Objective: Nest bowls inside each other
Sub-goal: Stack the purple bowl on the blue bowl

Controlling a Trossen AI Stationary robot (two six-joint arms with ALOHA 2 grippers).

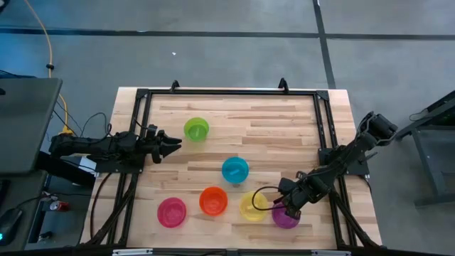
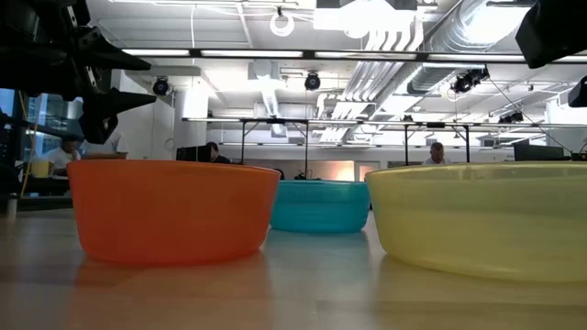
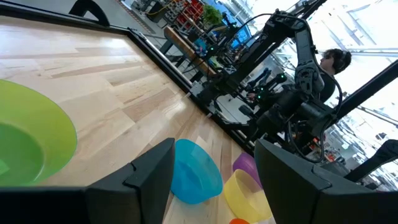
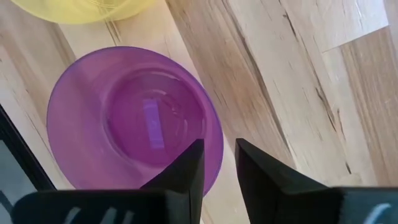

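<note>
Six bowls stand on their bases on the wooden table: lime green (image 1: 196,129), blue (image 1: 235,169), orange (image 1: 213,200), yellow (image 1: 253,206), pink (image 1: 171,212) and purple (image 1: 286,215). My right gripper (image 4: 219,158) is over the purple bowl (image 4: 137,118) near the table's near right corner. Its fingers are a narrow gap apart and stand on either side of the bowl's rim (image 4: 217,146), one over the inside and one over the wood outside. My left gripper (image 1: 170,144) hangs open just left of the lime bowl (image 3: 31,137), touching nothing. My right gripper comes down on the purple bowl's rim from above, one finger (image 4: 186,168) inside and one outside. A strip of wood shows between the rim and the outer finger. I cannot tell whether either finger touches the bowl. The bowl sits flat on the table.
The yellow bowl (image 4: 81,9) lies right beside the purple one, toward the table's left. A black frame rail (image 1: 323,135) runs along the table's edges. Bare wood lies across the far half, right of the lime bowl. People sit in the room beyond the table.
</note>
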